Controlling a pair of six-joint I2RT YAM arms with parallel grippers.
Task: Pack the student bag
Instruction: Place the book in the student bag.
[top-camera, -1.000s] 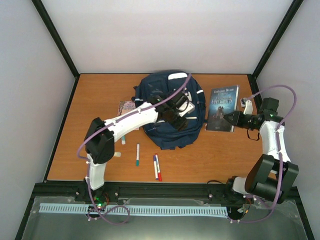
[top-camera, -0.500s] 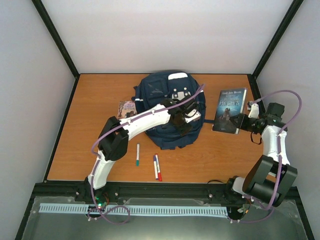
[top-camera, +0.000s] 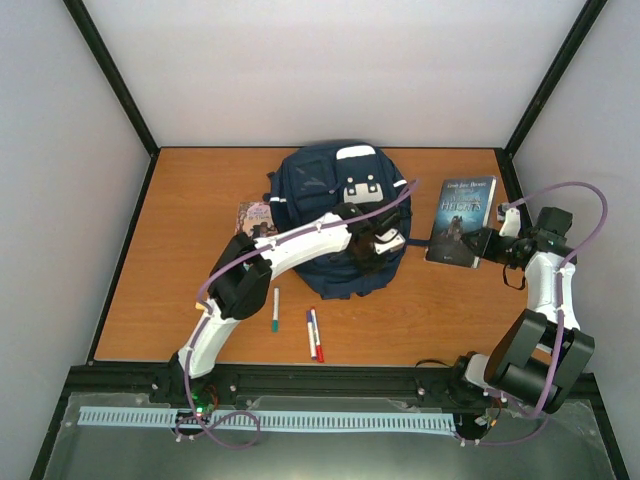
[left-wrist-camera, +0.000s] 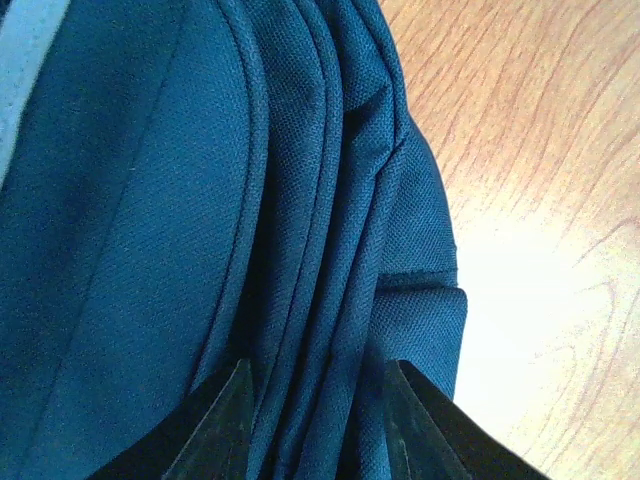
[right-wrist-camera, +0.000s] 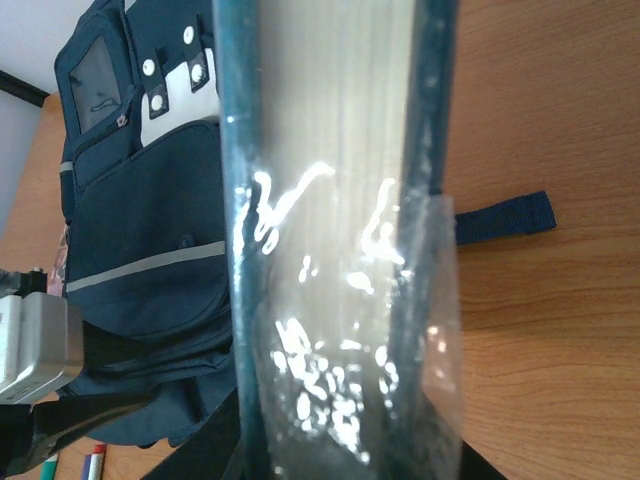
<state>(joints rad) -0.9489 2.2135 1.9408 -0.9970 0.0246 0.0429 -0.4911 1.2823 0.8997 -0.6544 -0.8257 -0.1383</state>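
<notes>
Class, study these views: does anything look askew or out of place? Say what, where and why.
The dark book, right of the student bag, is not lying flat: the right pincer clamps its near edge and it sits tilted. Pens lie loose on the table in front of the bag.

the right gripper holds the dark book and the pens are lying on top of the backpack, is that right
No. The right gripper does hold the dark book, but the pens lie on the table on the near side of the backpack, not on top of it; the top external view shows this.
</notes>
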